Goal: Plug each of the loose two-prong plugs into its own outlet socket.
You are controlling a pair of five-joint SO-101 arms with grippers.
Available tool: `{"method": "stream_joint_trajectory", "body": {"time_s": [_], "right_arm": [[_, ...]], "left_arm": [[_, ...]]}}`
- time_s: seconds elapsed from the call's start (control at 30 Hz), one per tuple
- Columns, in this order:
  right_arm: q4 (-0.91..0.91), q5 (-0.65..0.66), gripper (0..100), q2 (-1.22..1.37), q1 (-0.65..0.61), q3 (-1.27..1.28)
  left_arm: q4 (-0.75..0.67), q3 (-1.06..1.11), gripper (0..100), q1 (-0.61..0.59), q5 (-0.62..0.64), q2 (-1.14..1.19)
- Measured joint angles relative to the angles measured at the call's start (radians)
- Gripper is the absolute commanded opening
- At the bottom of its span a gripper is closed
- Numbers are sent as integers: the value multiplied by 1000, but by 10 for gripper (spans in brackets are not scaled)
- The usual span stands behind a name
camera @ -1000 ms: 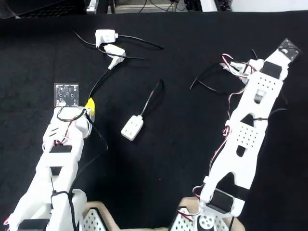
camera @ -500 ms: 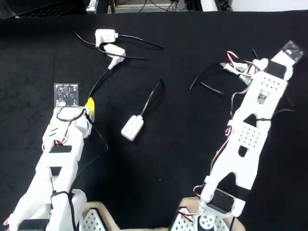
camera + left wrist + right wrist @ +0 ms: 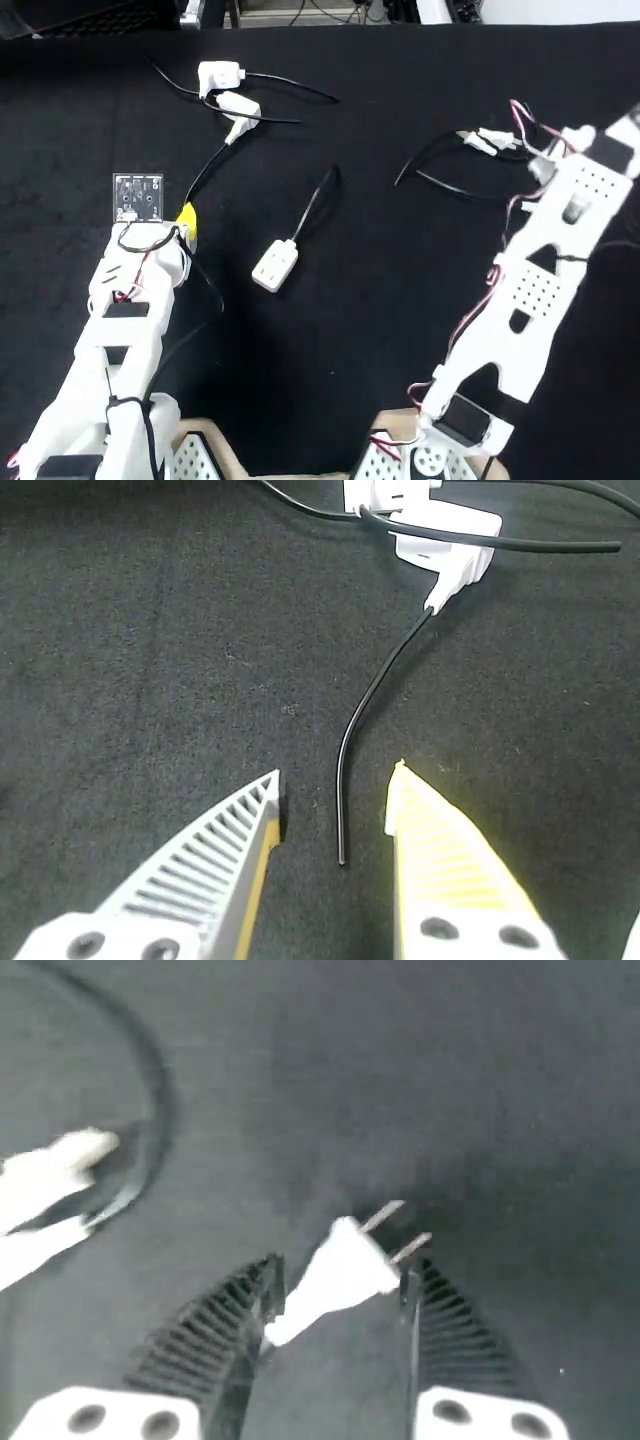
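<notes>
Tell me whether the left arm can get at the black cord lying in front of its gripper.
Probably yes. The left gripper is open, and the black cord ends on the table right between its fingers, with nothing lying over it there.

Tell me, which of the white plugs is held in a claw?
None: the two-prong plug is only between the right claw's open fingers, its prongs pointing outward. The others lie on the black table.
</notes>
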Motion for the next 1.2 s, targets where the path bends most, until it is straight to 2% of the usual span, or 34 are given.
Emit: {"method": "stream_joint_trajectory", "body": {"time_s": [0.27,0.33,0.47,0.67,1.03,1.2], "right_arm": [[-97,-28,191,127,3,-44],[-97,-31,151,127,5,-44],[-68,-31,9,109,9,-44],[-18,-31,34,64,6,-26],[69,-31,14,-118,-115,-25],[69,118,14,-232,-269,-25]], "left_arm": [[0,2,180,0,0,0],[0,2,180,0,0,0],[0,2,180,0,0,0],[0,2,180,0,0,0],[0,2,180,0,0,0],[0,3,180,0,0,0]]}}
